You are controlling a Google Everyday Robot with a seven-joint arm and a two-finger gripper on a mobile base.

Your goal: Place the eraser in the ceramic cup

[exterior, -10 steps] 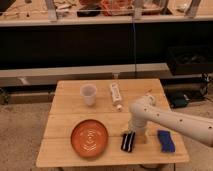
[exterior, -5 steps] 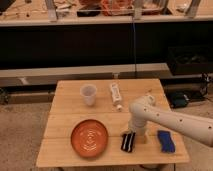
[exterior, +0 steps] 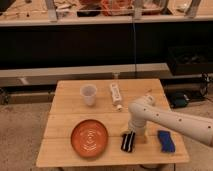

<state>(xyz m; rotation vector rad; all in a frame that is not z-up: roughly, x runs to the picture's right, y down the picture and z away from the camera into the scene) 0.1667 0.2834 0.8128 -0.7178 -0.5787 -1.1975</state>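
"What's on the table (exterior: 65,116), from the left?"

"An orange plate (exterior: 89,139) at seven o'clock. The cup (exterior: 88,94) stands upright behind it, at eleven. A white bottle (exterior: 115,93) lies at twelve."

"And the gripper (exterior: 128,141)?"

"Low at five o'clock, just right of the plate, well apart from the cup. Whether it's gripping anything, I can't tell. A blue block (exterior: 165,140) lies at four."
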